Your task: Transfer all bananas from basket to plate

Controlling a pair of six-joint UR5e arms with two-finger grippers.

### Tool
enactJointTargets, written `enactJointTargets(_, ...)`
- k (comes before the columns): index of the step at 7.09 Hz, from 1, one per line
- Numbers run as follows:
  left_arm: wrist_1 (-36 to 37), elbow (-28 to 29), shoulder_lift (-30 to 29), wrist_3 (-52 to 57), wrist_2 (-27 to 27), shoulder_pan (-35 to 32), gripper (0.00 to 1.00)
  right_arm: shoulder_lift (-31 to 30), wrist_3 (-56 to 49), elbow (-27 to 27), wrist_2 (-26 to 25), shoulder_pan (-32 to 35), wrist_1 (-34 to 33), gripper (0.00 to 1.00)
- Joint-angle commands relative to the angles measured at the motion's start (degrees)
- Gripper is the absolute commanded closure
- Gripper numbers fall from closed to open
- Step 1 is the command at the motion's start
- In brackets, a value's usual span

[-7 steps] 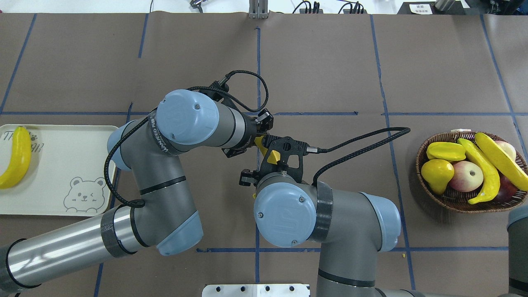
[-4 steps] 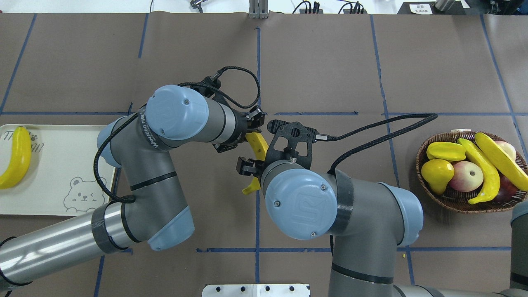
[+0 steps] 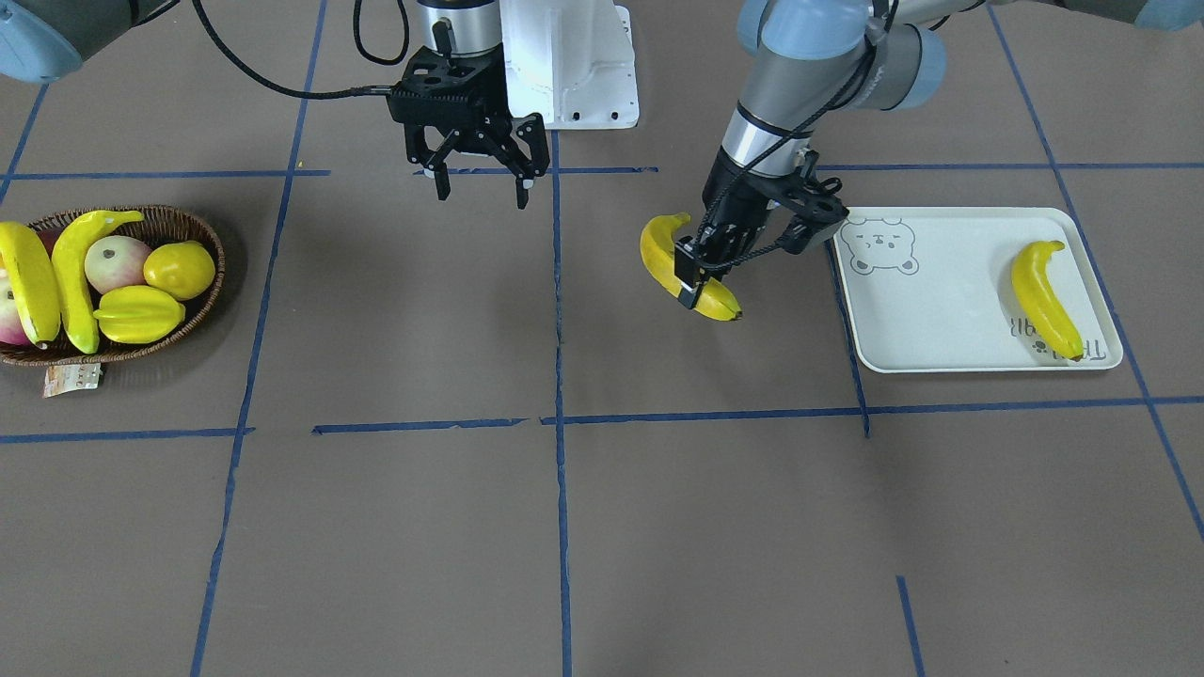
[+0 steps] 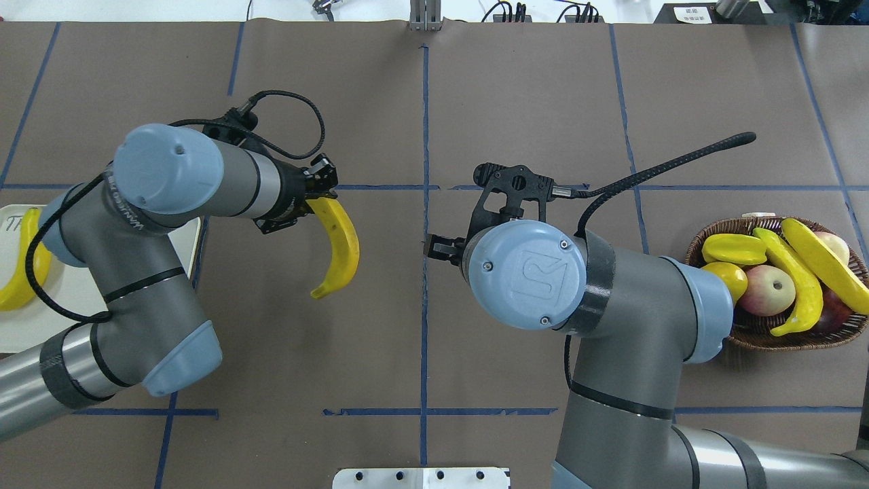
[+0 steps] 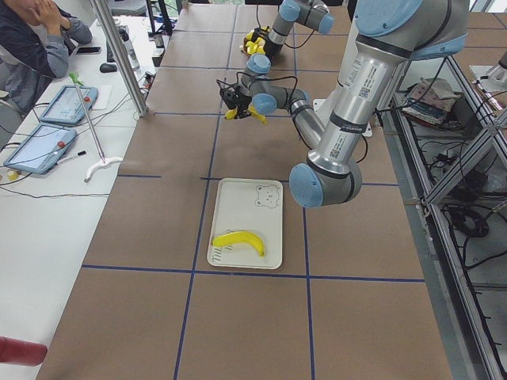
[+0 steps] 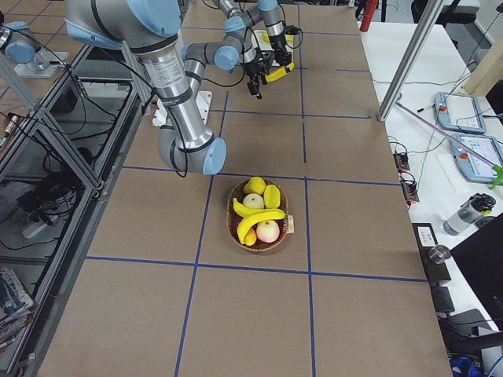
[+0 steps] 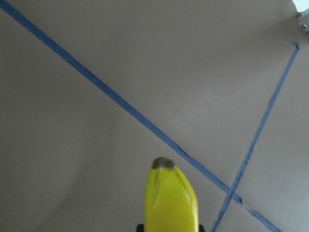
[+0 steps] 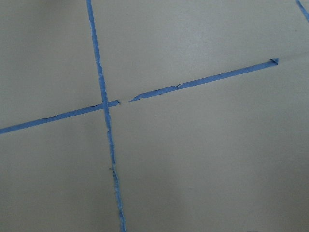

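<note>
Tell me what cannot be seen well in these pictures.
- Overhead view: left arm covers much of the flat off-white rectangular tray; right arm's elbow covers one side of the dark brown wicker basket.
- Left wrist view: bottom edge cuts off the held yellow banana below its tip.
- Front-facing view: print on the basket's paper tag is too small to read.

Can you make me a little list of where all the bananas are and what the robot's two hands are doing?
Left gripper: shut on held banana, beside the plate, not over it yet
Right gripper: open, holding nothing
Plate: one resting banana
Basket: two bananas, with other fruit
</note>
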Motion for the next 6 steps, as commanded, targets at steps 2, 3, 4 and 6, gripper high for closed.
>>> enactJointTargets(2,-0.23,-4.08,15.26,17.31,-8.81,-6.96,1.00,-1.55,-1.81,0.04,3.47,2.22,-0.21,0.00)
enactJointTargets(3,-0.06,-3.03,17.91,24.51,-12.86,-11.17,1.00,-2.16,-1.90,0.04,3.48,2.22,0.05,0.00)
enactJointTargets(4,-0.58,0.37,19.07,29.02,-17.59,-15.65,1.00,-3.13,-1.99,-0.05,3.65,2.14,0.32,0.00)
enactJointTargets(6,-1.11,7.05,19.61,35.29,-19.58,-20.34,1.00,-3.22,-1.90,-0.14,3.48,1.96,0.32,0.00)
